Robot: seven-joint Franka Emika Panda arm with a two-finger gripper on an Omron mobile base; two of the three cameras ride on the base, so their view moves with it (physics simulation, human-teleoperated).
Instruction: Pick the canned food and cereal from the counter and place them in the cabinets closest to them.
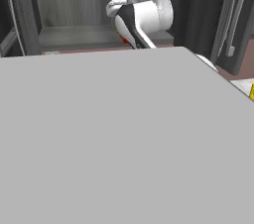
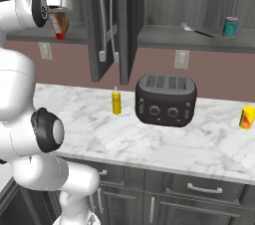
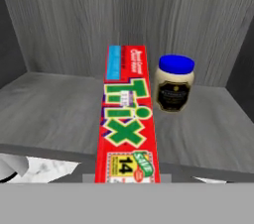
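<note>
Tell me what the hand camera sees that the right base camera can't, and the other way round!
The hand view alone shows the pale jar with a blue lid standing on the grey wooden cabinet shelf, just right of the box.

The right base view alone shows the small teal can already on the right-hand shelf, the dark four-slot toaster and the yellow squeeze bottle.

Both show the thin red cereal box at the left cabinet.
</note>
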